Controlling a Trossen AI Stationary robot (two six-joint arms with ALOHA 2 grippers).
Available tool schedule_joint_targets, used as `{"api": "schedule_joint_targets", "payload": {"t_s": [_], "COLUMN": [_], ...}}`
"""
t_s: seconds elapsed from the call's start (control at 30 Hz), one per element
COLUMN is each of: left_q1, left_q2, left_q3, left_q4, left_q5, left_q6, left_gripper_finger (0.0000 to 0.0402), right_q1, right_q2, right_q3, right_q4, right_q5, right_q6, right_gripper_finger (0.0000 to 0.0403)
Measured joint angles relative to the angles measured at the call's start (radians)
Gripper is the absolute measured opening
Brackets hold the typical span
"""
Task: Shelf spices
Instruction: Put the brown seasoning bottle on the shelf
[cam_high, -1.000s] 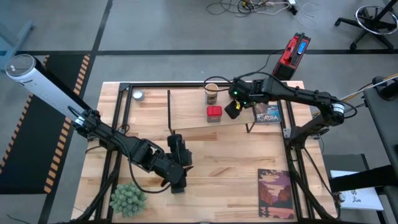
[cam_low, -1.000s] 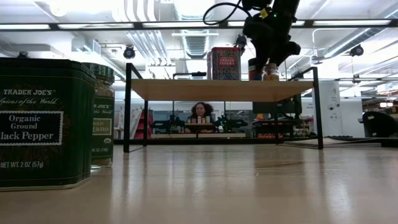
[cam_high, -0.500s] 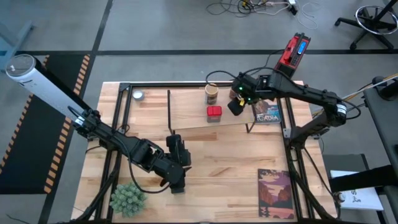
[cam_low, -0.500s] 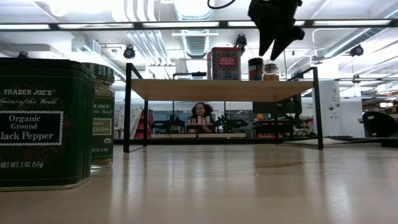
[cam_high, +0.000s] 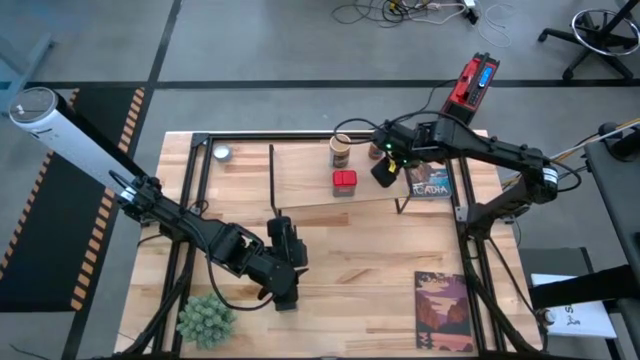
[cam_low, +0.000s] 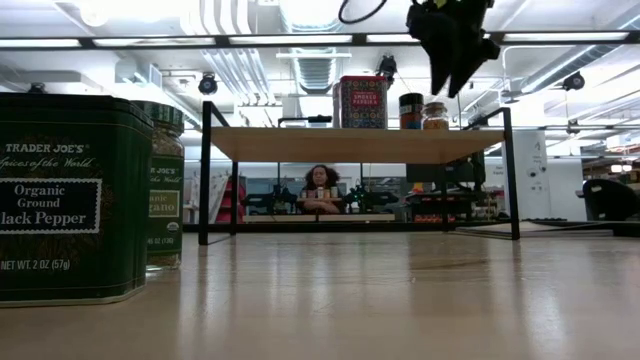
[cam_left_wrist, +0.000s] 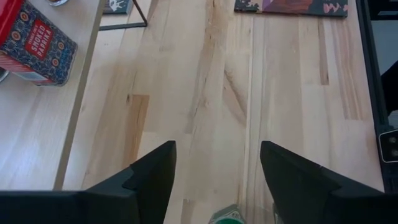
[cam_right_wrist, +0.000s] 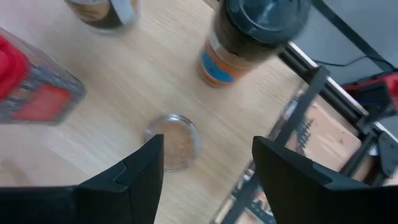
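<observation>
The shelf stands along the table's far side. On its board stand a red square tin, a tan cylinder, a dark-lidded jar and a small pale jar. My right gripper hangs open above that small jar, clear of it, and shows high over the shelf in the low view. A dark square tin and a green-lidded jar stand on the tabletop. My left gripper is open over the table, with a green lid just below it.
A fuzzy green plant ball sits at the near left corner. One picture-cover book lies at the near right, another on the table just right of the shelf. A small round thing stands on the table left of the shelf. A person sits far behind the table.
My right gripper has risen from among the jars on the shelf's right part to well above them. The small pale jar and the dark-lidded jar stay standing on the board.
</observation>
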Motion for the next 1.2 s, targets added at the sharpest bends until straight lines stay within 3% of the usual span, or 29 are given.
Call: {"api": "schedule_joint_targets", "payload": {"t_s": [0.2,0.33,0.5,0.83,0.97,1.2], "left_q1": [0.000,0.000,0.000,0.000,0.000,-0.001], "left_q2": [0.000,0.000,0.000,0.000,0.000,0.000], "left_q3": [0.000,0.000,0.000,0.000,0.000,0.000], "left_q4": [0.000,0.000,0.000,0.000,0.000,0.000], "left_q5": [0.009,0.009,0.009,0.009,0.009,0.009], "left_q6": [0.002,0.003,0.002,0.003,0.003,0.002], "left_gripper_finger": [0.0232,0.0236,0.0232,0.0219,0.0223,0.0233], "right_q1": [0.000,0.000,0.006,0.063,0.084,0.099], "right_q2": [-0.001,-0.001,0.013,0.053,0.062,0.072], "right_q3": [0.000,0.000,-0.002,-0.008,-0.008,-0.008], "right_q4": [-0.140,-0.136,-0.125,-0.105,-0.065,-0.052], "right_q5": [0.080,0.098,0.024,0.009,-0.079,-0.095], "right_q6": [0.000,-0.006,-0.034,-0.137,-0.164,-0.157], "right_gripper_finger": [0.0213,0.0212,0.0211,0.0206,0.0205,0.0203]}}
